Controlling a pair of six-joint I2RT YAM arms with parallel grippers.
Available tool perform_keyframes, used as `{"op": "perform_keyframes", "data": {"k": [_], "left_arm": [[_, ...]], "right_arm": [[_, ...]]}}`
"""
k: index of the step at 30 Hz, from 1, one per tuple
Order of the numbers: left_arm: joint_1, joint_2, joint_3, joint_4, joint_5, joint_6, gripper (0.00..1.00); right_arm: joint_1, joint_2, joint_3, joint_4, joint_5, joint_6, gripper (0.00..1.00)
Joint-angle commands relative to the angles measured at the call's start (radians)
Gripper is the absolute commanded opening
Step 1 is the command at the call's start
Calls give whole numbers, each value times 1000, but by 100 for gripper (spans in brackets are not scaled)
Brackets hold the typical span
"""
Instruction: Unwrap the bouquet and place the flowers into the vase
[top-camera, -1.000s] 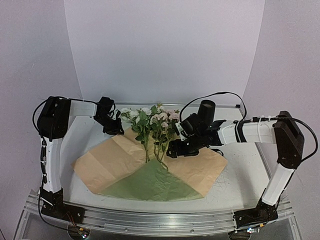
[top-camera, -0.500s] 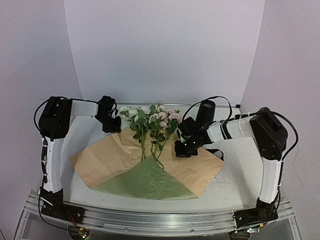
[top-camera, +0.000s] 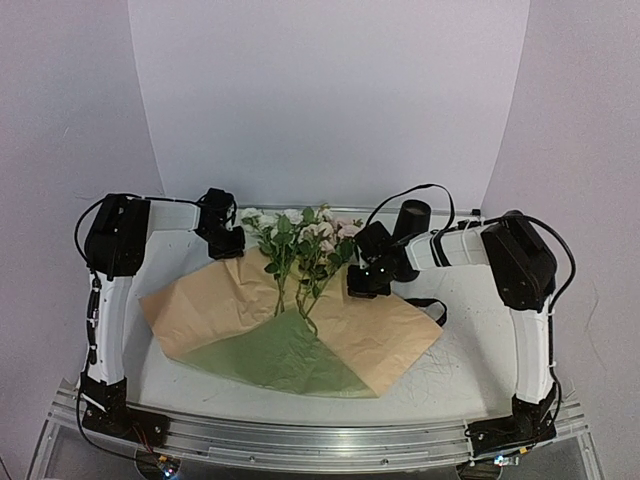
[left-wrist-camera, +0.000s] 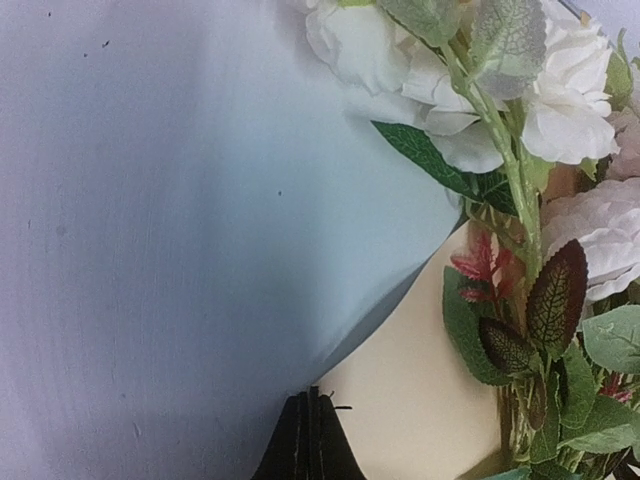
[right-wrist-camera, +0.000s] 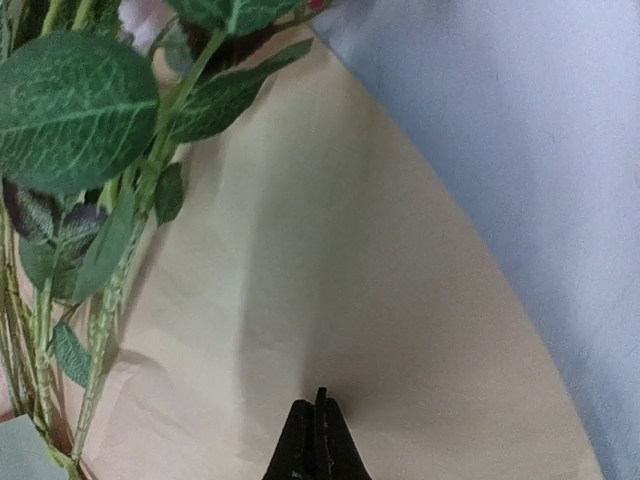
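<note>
The bouquet is undone: its paper wrap (top-camera: 225, 310), tan inside with a green part at the front, lies spread flat, and the flowers (top-camera: 300, 245) rest on its middle with blooms toward the back wall. My left gripper (top-camera: 228, 247) is shut on the wrap's back left edge. In the left wrist view its tips (left-wrist-camera: 318, 397) pinch the tan paper (left-wrist-camera: 410, 400) beside white blooms (left-wrist-camera: 560, 110). My right gripper (top-camera: 358, 285) is shut on the wrap's back right part, where the paper (right-wrist-camera: 330, 280) puckers around the tips (right-wrist-camera: 320, 398) beside leafy stems (right-wrist-camera: 110, 270). The black vase (top-camera: 412, 218) stands upright behind the right gripper.
A black ribbon-like strip (top-camera: 436, 312) lies at the wrap's right edge under the right forearm. The white backdrop (top-camera: 330, 100) rises just behind the blooms and vase. The table's metal front rail (top-camera: 320, 440) runs along the near edge.
Both grippers have closed on the paper. The right arm has folded back toward the vase, and the wrap with the flowers has turned a little.
</note>
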Motion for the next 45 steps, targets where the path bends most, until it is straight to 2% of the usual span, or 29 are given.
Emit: {"op": "perform_keyframes", "data": {"k": [1, 7, 15, 19, 25, 28, 32, 36, 39, 45], "left_arm": [[7, 65, 57, 12, -37, -19, 0], [10, 69, 80, 12, -35, -16, 0], [22, 5, -26, 12, -83, 17, 7], [22, -19, -63, 12, -103, 49, 16], [21, -71, -82, 10, -184, 76, 42], [21, -136, -108, 9, -202, 83, 52], [15, -230, -162, 9, -158, 97, 58], [-18, -342, -246, 6, -135, 124, 60], [-37, -428, -323, 4, -124, 111, 60], [-44, -488, -478, 3, 18, 32, 59]], "right_arm": [[-19, 59, 87, -87, 58, -33, 0], [-44, 156, 213, -175, 101, -39, 1], [-74, 237, 289, -218, 126, -54, 0], [-104, 257, 339, -236, 128, -78, 0], [-107, 259, 423, -284, 169, -110, 1], [-106, 208, 406, -277, 133, -131, 4], [-94, 98, 327, -213, 55, -173, 15], [-78, -6, 218, -169, -59, -205, 30], [-51, -74, 146, -152, -78, -222, 34], [24, -173, 5, -111, -153, -222, 43]]}}
